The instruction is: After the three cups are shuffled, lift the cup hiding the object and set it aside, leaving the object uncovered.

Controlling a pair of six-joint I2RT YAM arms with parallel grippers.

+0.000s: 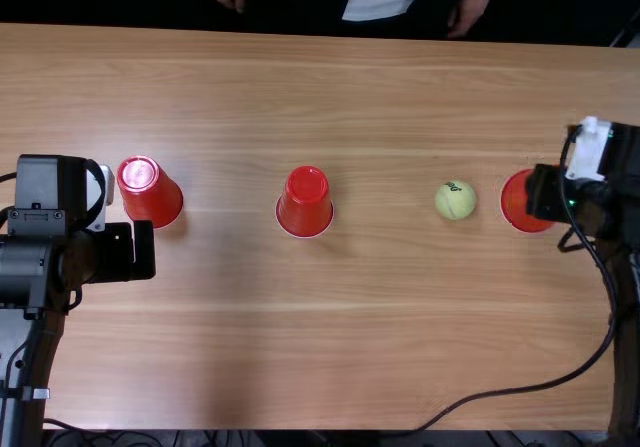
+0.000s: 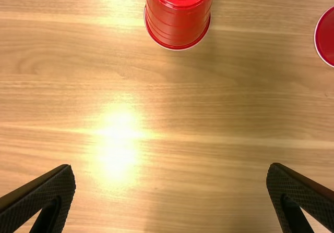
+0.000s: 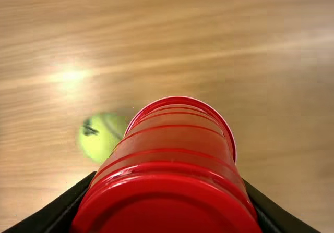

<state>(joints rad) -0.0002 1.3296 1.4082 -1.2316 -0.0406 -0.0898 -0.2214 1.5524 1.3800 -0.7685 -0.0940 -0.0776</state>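
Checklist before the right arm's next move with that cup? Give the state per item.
1. Ball uncovered on the table: ok.
2. Right gripper shut on the held cup: ok.
3. Held cup apart from the ball: ok, the top view shows a gap.
4. Held cup's rim off the table: ok.
5. Middle cup and left cup upside down, neither gripped: ok.
6. Left gripper open, nothing between its fingers: ok.
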